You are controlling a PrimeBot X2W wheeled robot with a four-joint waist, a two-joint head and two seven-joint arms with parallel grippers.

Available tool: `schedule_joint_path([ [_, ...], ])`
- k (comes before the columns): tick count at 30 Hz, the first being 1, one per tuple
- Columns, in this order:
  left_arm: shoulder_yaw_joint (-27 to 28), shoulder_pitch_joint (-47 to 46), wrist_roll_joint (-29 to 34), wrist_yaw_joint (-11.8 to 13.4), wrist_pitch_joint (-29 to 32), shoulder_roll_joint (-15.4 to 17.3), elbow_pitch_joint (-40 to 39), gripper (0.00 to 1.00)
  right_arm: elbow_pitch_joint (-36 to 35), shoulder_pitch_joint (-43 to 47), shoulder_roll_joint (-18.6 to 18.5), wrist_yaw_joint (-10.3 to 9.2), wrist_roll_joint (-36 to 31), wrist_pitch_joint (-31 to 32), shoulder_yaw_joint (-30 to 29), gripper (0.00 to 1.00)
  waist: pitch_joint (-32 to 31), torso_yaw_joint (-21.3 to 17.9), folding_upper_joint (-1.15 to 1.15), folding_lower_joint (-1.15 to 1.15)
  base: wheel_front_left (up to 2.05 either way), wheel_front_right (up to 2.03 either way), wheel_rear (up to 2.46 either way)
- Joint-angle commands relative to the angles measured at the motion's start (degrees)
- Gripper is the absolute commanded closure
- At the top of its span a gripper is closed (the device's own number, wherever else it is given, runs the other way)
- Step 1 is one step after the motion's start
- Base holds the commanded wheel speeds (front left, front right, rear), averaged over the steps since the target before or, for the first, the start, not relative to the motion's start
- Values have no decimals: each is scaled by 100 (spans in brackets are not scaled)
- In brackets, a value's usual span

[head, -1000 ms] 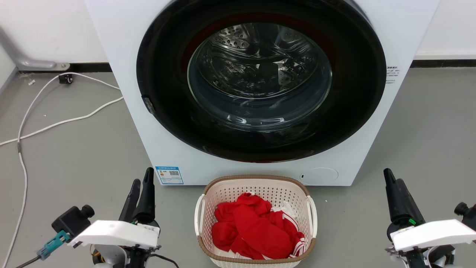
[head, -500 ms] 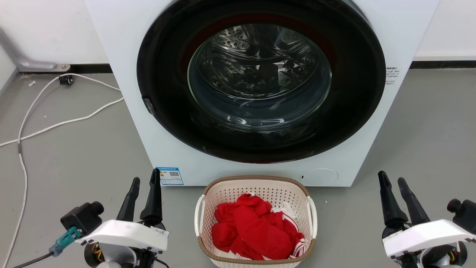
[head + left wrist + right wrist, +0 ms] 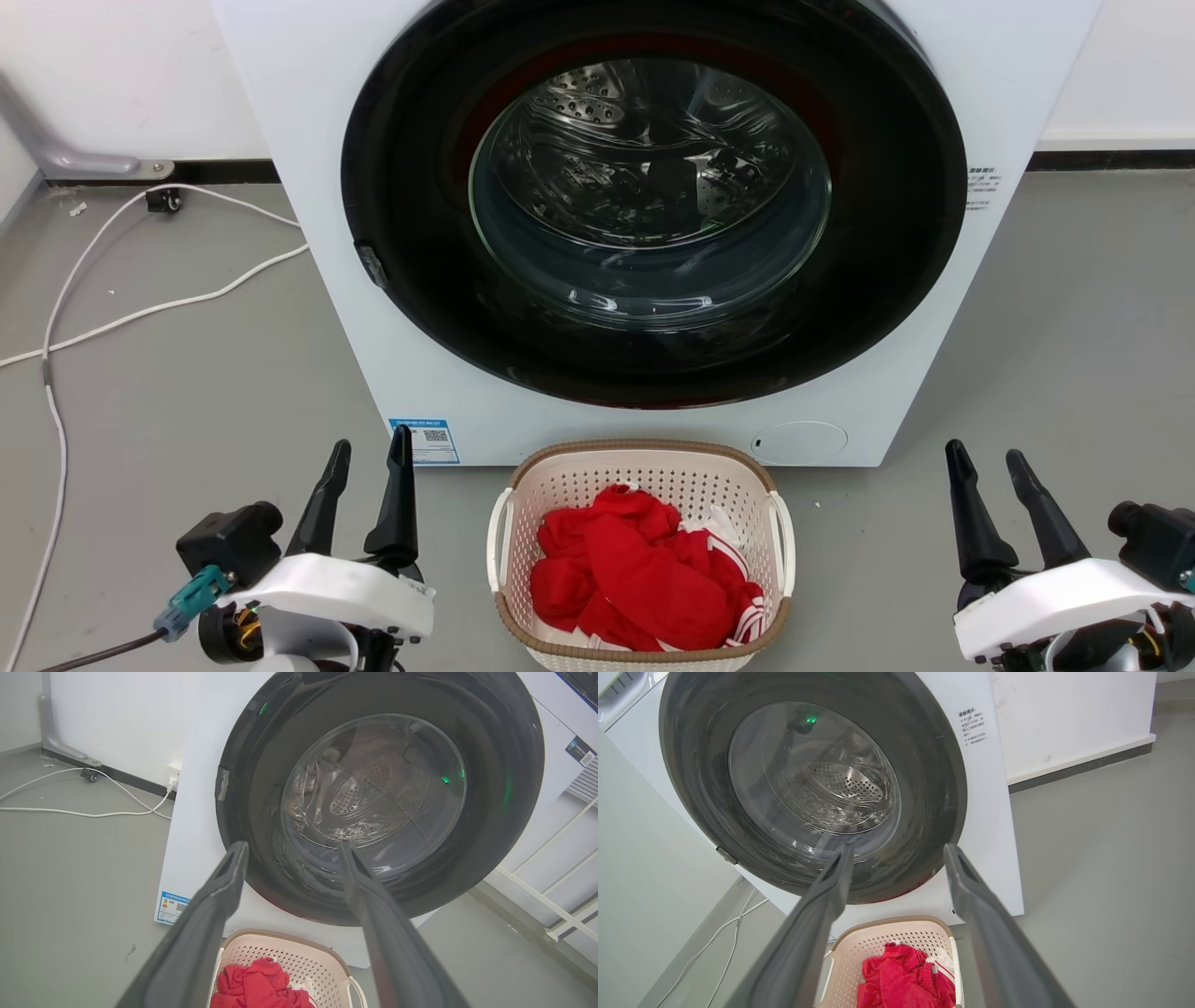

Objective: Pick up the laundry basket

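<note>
Cream perforated laundry basket (image 3: pixel 644 485), brown rim, red cloth (image 3: pixel 644 579).

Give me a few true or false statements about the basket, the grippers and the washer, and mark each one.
1. The laundry basket holds red clothing. True.
2. The left gripper grips a basket handle. False: it is open, apart from the basket, on its left.
3. The basket stands on the floor before the washer. True.
4. The right gripper is shut. False: its fingers are spread.
5. The white cable lies right of the washer. False: it lies to the left.
</note>
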Motion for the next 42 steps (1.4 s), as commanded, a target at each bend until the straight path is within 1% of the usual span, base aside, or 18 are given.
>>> schedule_joint_path([
  [1,0,-105,145,33,-47,39,-39,0,-97,-14,13,0,-148,-1,2,0,1,-3,0,0,0,0,0],
  [19,35,-118,1106,179,-274,59,16,0,-241,76,29,0,-1148,-28,44,0,14,-55,0,0,0,0,0],
  [42,-64,-110,2092,241,-522,5,153,0,-341,183,46,-1,-2171,-129,51,0,0,-43,0,0,0,0,0],
])
